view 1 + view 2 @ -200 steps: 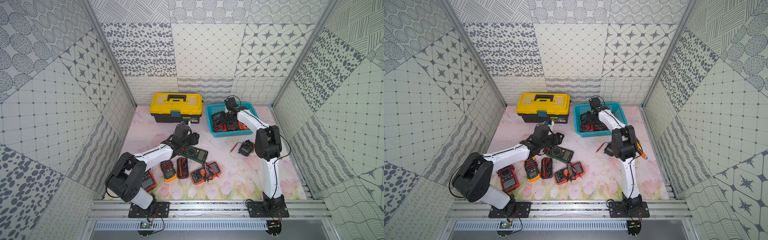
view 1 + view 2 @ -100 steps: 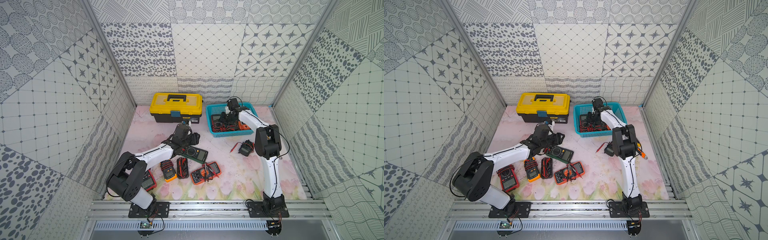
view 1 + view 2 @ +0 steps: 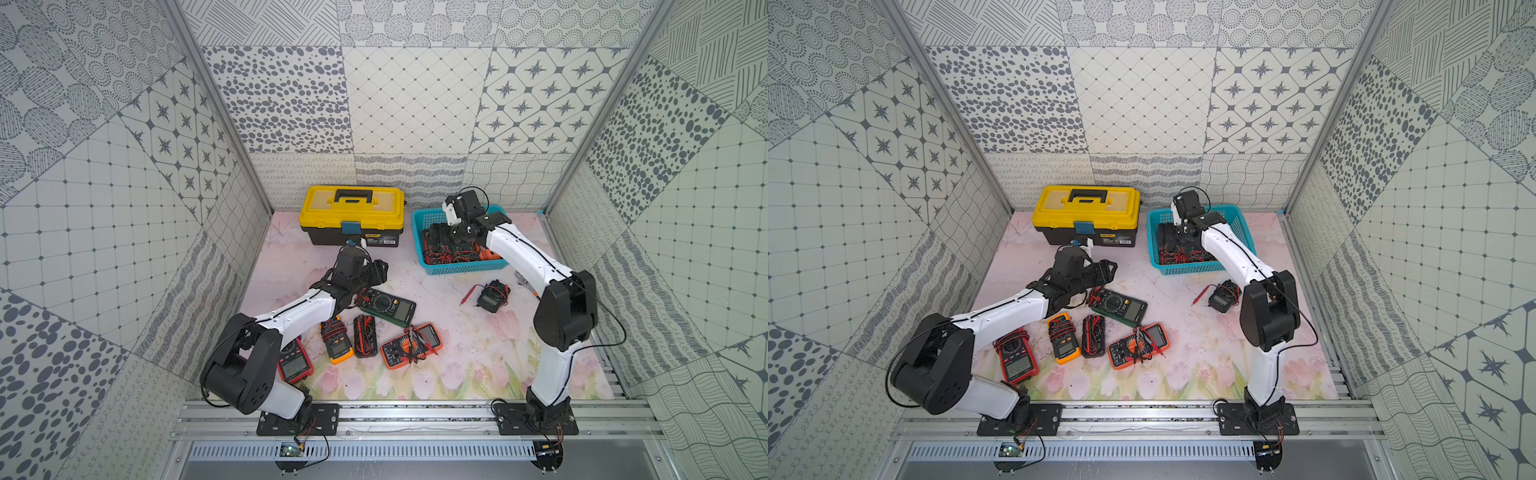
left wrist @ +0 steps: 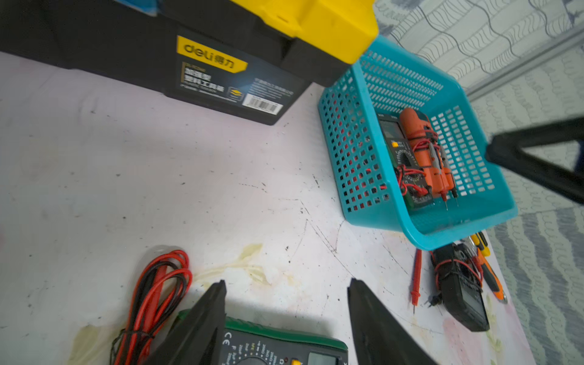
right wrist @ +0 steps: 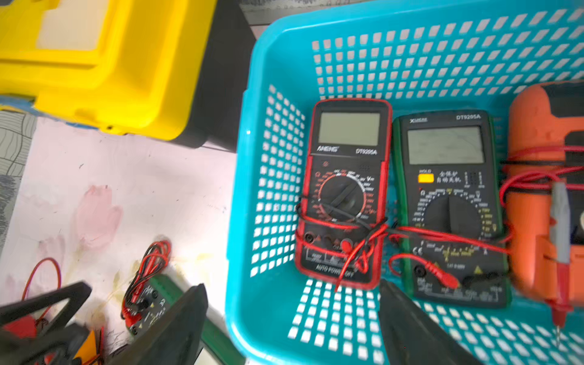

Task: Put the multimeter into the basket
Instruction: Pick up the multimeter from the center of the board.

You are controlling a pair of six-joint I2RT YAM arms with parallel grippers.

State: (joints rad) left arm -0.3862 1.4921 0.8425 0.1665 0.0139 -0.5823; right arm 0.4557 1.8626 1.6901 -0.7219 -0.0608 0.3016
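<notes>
The right gripper [image 5: 292, 284] hangs over the basket [image 3: 461, 268], on the side nearest the yellow toolbox [image 3: 353, 216]. Its jaws stand wide apart and hold nothing, and the basket's wall shows between the two fingers. Just beyond them a red multimeter [image 5: 344, 189] lies flat in the basket, screen up, with its leads wound around it. It lies just beside a dark green multimeter [image 5: 452, 205], and an orange multimeter [image 5: 537, 196] lies next to that one.

The left gripper [image 4: 288, 284] is well above one end of the green multimeter [image 3: 388, 305], which lies on the table well apart from the basket. Its jaws are partly apart, and part of the multimeter shows between the fingers. They do not press on the casing. A bundle of leads [image 4: 151, 300] lies just beside one finger.
</notes>
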